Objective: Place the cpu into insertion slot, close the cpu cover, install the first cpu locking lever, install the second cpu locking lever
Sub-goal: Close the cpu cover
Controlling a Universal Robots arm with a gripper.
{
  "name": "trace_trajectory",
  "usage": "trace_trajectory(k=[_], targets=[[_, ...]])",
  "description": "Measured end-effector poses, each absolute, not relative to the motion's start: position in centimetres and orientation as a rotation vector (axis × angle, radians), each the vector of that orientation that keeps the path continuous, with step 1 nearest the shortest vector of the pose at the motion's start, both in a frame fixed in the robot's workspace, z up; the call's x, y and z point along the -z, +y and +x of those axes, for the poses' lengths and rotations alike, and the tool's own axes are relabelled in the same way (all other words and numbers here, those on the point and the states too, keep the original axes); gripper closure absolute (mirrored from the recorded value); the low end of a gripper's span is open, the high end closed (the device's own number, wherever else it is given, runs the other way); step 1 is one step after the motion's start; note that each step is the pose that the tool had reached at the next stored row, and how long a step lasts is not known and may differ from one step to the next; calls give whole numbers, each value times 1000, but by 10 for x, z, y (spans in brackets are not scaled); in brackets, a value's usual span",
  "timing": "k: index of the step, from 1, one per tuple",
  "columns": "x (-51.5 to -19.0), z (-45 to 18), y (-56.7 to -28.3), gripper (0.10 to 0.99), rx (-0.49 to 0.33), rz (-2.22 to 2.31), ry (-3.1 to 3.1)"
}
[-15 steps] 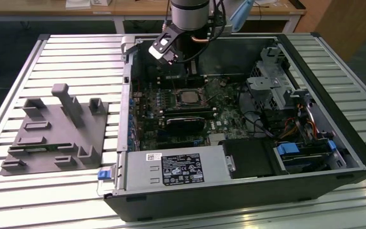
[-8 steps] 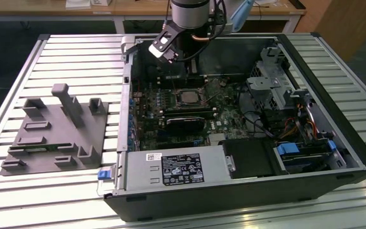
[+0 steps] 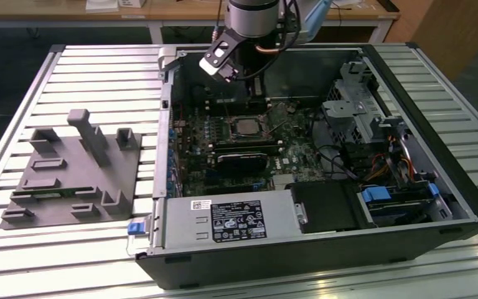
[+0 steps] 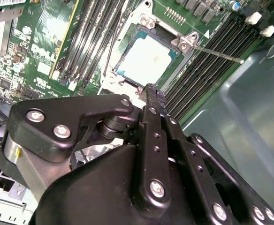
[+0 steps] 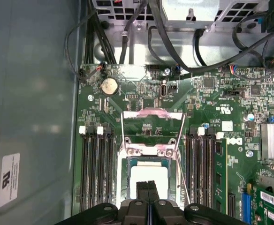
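silver-beige and flat, the cpu (image 5: 148, 172) is already lying inside the insertion slot (image 5: 125, 180). its edges are looking square with the socket's metal rim, so the placing seems done and the step in hand is looking like the cover. the cpu cover (image 5: 152, 114) is standing open, tilting up from its hinge side beyond the chip, with bare board showing through its square window. the gripper (image 5: 148, 185) is hovering over the chip's near edge, its jaws pressing together with nothing between them. whether the tips are touching the metal top i cannot tell. in the second wrist view one wire locking lever (image 4: 216, 53) is sticking out over the memory slots (image 4: 205, 70), apparently unlatched. closing the cover well is, i judge, calling for the joined fingertips to be working as a blunt pusher. that is meaning pressing on the frame's raised lip, following the hinge's arc and keeping off the chip's top. it is also meaning staying clear of the thin lever wires, so the frame is dropping flat around the chip rather than riding on a corner. the green motherboard (image 5: 221, 93) is spreading around the socket. in the exterior view the computer case (image 3: 305, 261) is lying open on a slatted table (image 3: 98, 68), with a grey fixture (image 3: 73, 168) sitting beside it.
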State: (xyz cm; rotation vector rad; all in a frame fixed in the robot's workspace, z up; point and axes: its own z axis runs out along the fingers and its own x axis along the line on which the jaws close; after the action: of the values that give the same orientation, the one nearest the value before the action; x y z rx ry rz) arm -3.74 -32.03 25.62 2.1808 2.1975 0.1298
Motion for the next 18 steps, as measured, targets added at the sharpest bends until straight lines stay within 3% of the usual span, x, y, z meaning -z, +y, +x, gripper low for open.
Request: trace_trajectory(k=[18], targets=[[-256,-19,-320,980,-130,2181,2197]])
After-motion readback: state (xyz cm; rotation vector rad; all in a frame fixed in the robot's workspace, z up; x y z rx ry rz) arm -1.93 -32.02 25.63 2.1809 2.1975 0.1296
